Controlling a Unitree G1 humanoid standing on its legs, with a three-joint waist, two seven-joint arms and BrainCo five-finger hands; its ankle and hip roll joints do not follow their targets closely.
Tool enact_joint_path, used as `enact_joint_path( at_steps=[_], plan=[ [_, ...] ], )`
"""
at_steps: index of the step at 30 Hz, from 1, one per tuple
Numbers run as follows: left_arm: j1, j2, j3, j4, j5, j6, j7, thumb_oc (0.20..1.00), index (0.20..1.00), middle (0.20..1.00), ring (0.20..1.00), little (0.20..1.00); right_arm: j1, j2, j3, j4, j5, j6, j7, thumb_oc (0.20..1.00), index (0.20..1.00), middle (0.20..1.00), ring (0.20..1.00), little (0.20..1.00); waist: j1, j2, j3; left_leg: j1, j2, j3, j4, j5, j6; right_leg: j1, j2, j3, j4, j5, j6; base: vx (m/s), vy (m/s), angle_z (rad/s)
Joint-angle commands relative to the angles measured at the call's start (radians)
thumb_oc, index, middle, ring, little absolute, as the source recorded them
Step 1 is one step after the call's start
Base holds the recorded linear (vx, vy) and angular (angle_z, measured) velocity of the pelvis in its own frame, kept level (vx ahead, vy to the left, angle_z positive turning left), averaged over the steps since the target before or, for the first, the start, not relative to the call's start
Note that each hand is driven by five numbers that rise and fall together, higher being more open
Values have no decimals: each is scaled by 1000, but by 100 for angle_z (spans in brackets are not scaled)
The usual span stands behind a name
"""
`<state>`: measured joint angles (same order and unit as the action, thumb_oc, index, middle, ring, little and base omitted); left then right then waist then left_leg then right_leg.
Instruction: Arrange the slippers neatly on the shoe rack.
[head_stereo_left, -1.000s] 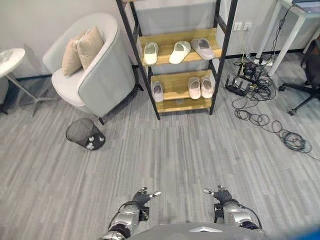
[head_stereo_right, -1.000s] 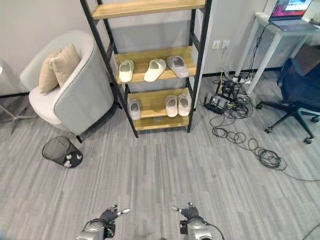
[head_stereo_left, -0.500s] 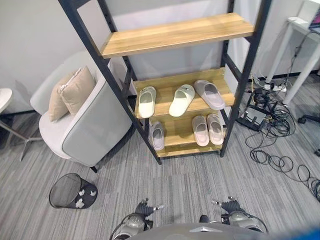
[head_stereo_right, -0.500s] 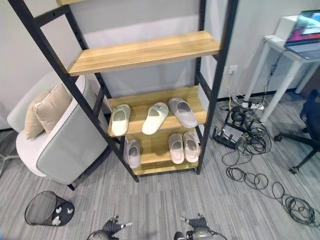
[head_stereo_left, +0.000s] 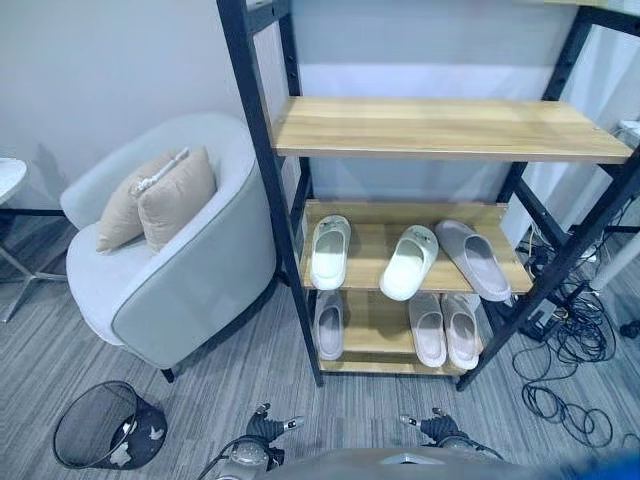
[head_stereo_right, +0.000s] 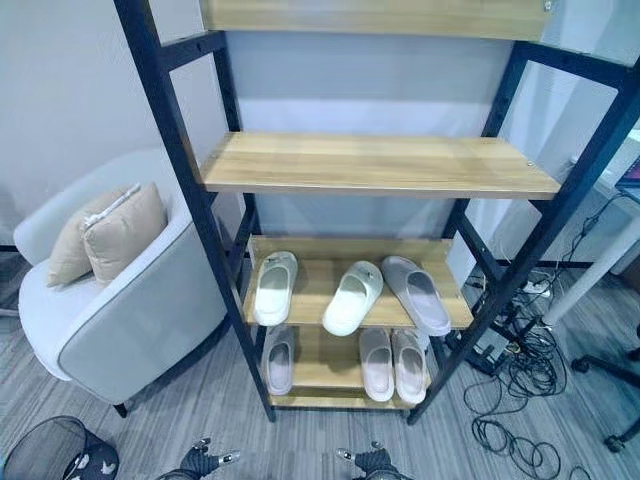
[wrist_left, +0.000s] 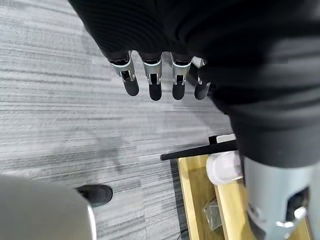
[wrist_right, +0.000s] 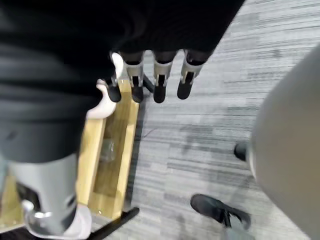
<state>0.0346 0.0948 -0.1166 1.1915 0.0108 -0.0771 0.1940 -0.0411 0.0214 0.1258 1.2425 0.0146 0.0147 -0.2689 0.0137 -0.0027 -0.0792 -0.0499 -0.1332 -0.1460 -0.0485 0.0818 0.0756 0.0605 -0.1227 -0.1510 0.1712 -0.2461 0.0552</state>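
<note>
Hanging open and empty, both robot hands (head_stereo_left: 262, 428) (head_stereo_left: 436, 428) face the shoe rack (head_stereo_left: 270, 190).

Office corner, armchair (head_stereo_left: 170, 280), shoe rack (head_stereo_left: 420, 130), cables (head_stereo_left: 565, 385)

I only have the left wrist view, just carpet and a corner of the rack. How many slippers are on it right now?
Observer: Six. The second shelf from the bottom of the shoe rack holds three: a cream slipper, a white slipper and a grey slipper.
Operator: Are those three lined up?
Observer: No. The cream slipper lies straight, but the white slipper and the grey slipper are skewed, closer together at the back of the shelf than at the front. On the bottom shelf, a lone slipper lies at the left and a pair side by side at the right.
</note>
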Motion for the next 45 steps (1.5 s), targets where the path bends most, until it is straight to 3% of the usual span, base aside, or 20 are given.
enact_joint_path(
  at_steps=[1,3,4,5,9,16,17,18,19,21,26,32,41,45],
  plan=[
    [0,-47,-46,58,26,3,1,1000,1000,1000,1000,1000,29,-11,8,-1,-46,-10,-1,1000,1000,1000,1000,1000,-14,37,20,26,41,-50,151,-161,12,-133,19,60,103,120,46,-112,27,0],
    [0,-47,-53,65,31,5,6,1000,1000,1000,1000,1000,31,-13,8,-4,-47,-13,-6,1000,1000,1000,1000,1000,-14,37,20,25,44,-49,155,-167,11,-136,-9,71,95,134,58,-55,-102,5],
    [-13,-48,-50,79,30,8,7,1000,1000,1000,1000,1000,30,-17,5,-3,-49,-18,-8,1000,1000,1000,1000,1000,-9,37,23,19,60,-53,162,-175,0,-132,-79,50,42,184,62,-42,-213,10],
    [-13,-51,-51,73,30,9,3,1000,1000,1000,1000,1000,32,-19,6,1,-49,-14,-4,1000,1000,1000,1000,1000,-14,28,26,18,60,-57,172,-182,-11,-119,-109,62,-23,214,67,-30,-265,16],
    [8,-54,-61,57,39,-14,17,1000,1000,1000,1000,1000,52,-22,26,-16,-59,-13,0,1000,1000,1000,1000,1000,-9,5,11,50,80,-57,135,-183,-36,-43,-82,48,-141,226,63,25,-191,21],
    [31,-50,-30,84,30,2,9,1000,1000,1000,1000,1000,29,-13,66,-103,-80,-36,60,1000,1000,1000,1000,1000,10,8,-17,90,127,-93,31,-128,-68,25,-36,0,-221,230,40,11,-108,14],
    [35,-39,-4,78,23,6,0,1000,1000,1000,1000,1000,96,-74,56,-194,-63,-20,190,1000,1000,1000,1000,1000,5,3,-18,93,134,-87,23,-126,-70,26,-32,3,-228,233,37,16,-97,-13],
    [37,-31,6,68,11,5,-1,1000,1000,1000,1000,1000,153,-120,75,-180,-60,-72,233,1000,1000,1000,1000,1000,-2,2,-13,97,140,-73,20,-124,-72,20,-27,13,-227,235,37,-23,-76,3],
    [36,-25,16,42,5,6,3,1000,1000,1000,1000,1000,147,-134,69,-223,-19,-67,322,1000,1000,1000,1000,1000,-6,-3,-9,94,143,-71,22,-124,-73,16,-25,17,-230,239,37,-39,-63,-8],
    [32,-10,16,21,18,10,-3,1000,1000,1000,1000,1000,124,-172,64,-232,-18,-98,370,1000,1000,1000,1000,1000,-6,-10,-3,95,147,-67,20,-126,-77,17,-20,19,-241,247,37,-14,-40,-23],
    [31,-3,7,22,55,29,-15,1000,1000,1000,1000,1000,88,-162,140,-266,-75,-111,437,1000,1000,1000,1000,1000,9,-15,-17,113,156,-71,-21,-110,-82,26,-13,12,-259,251,38,30,7,-2],
    [21,1,-15,38,68,25,-2,1000,1000,1000,1000,1000,65,-127,279,-472,-90,-84,589,1000,1000,1000,1000,1000,19,-14,-22,79,160,-82,-39,-79,-85,2,-14,-12,-259,252,46,-27,19,2],
    [24,-10,-48,45,59,28,-1,1000,1000,1000,1000,1000,8,-95,411,-559,-105,25,846,1000,1000,1000,1000,1000,29,-15,-24,53,155,-96,-39,-65,-84,-8,-18,-37,-259,255,53,-1,28,8],
    [24,-25,-79,77,61,20,18,1000,1000,1000,1000,1000,-15,-70,482,-653,-100,44,912,1000,1000,1000,1000,1000,32,-17,-32,57,154,-97,-39,-66,-83,-3,-17,-37,-259,251,53,8,5,0]
  ],
)
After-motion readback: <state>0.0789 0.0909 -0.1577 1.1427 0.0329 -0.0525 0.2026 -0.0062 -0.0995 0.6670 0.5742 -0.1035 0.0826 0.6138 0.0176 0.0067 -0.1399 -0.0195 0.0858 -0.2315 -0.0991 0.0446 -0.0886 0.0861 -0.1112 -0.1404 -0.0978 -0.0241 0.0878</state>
